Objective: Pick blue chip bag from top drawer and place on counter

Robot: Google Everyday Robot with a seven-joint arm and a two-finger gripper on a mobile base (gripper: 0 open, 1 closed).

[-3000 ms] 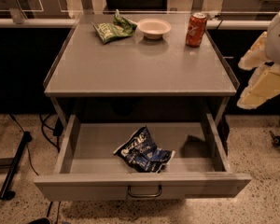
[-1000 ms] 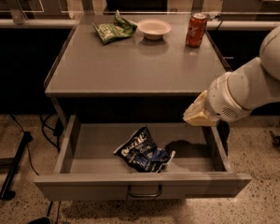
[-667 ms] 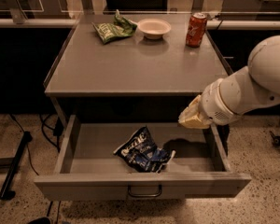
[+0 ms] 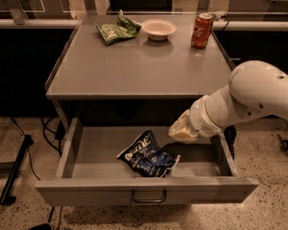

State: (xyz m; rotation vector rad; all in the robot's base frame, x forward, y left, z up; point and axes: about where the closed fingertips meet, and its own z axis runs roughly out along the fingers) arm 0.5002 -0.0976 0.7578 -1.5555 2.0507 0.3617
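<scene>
Speckled flooring and dark cabinets are framing a grey counter [image 4: 139,66], and beneath it the top drawer [image 4: 86,191] is standing pulled out toward the near side, its curved handle [image 4: 149,198] facing the camera. The blue chip bag [image 4: 148,155] is lying crumpled on the drawer floor, near the middle and slightly toward the front panel. The white arm [image 4: 249,99] is reaching in from the right, and the gripper [image 4: 181,128] is hanging over the right half of the drawer, above and to the right of the bag and apart from it; whether it is spread or pressed together cannot be told from this angle.

Judging by this, the reach toward the bag is the step in hand. Doing it well is likely meaning shifting left and nearer until the gripper is sitting over a raised fold of the wrinkled foil, descending straight while keeping clear of the counter's underside and the drawer's right wall, and closing on a ridge, not on flat film, since glossy foil is apt to slip.

White lettering is showing on the bag, but it is not reading clearly. On the far side of the counter, the green snack bag [image 4: 116,30] is bearing pale print too small to read, the white bowl [image 4: 159,28] is carrying no marking, and the red can [image 4: 202,30] is showing white script that is not legible
</scene>
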